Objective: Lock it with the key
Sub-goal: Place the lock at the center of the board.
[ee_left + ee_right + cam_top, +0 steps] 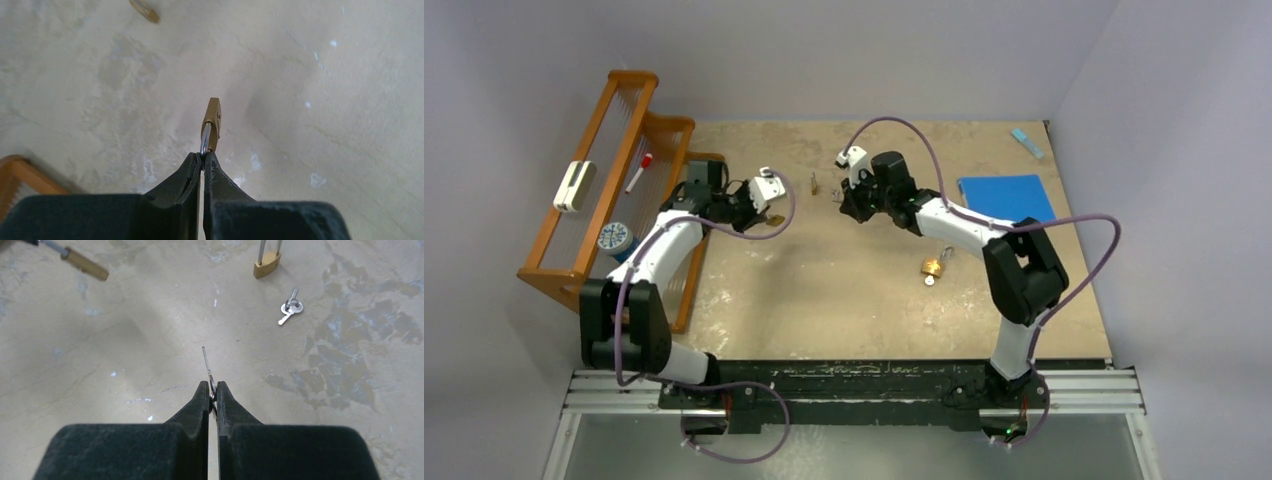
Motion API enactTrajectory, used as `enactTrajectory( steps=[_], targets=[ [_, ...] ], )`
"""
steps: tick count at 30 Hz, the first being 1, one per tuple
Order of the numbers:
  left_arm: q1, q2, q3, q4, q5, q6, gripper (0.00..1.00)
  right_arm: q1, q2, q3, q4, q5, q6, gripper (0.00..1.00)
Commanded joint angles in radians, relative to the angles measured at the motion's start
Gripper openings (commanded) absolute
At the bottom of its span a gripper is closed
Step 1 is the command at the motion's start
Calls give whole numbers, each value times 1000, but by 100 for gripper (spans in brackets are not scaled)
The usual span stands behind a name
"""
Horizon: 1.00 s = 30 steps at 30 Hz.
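top external view: toward the near right of the table (824, 300), a loose padlock (934, 267) lies flat with a small key (929, 282) just beside it. at mid-table the left hand (764, 212) (202, 159) is pinched shut on the steel shackle of a brass padlock (775, 220) (212, 120), whose body juts out beyond the fingertips. facing it, the right hand (846, 207) (212, 390) is clamped on the head of a silver key (207, 362), blade pointing forward. key and brass padlock are apart, with bare table between them. just past the two hands an upright padlock (814, 183) (266, 265) stands on its body, shackle up, with ringed keys (836, 192) (289, 310) lying near it. farther right lies a blue folder (1006, 197), and a pale blue strip (1026, 142) sits by the far right corner. a wooden rack (614, 190) stands along the left edge.
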Motion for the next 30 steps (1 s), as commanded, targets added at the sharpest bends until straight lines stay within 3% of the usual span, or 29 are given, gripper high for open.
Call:
enactTrajectory(
  steps=[1, 10, 18, 30],
  targets=[
    [-6, 66, 11, -118, -7, 161, 0, 10, 56, 88, 13, 44, 44, 0],
    [-69, 235, 159, -257, -143, 223, 0, 39, 251, 207, 88, 7, 107, 0],
    [-92, 367, 321, -401, -181, 269, 0, 41, 323, 223, 144, -8, 132, 0],
    [-126, 438, 367, -363, -195, 208, 0, 40, 357, 168, 213, 17, 193, 0]
  ],
)
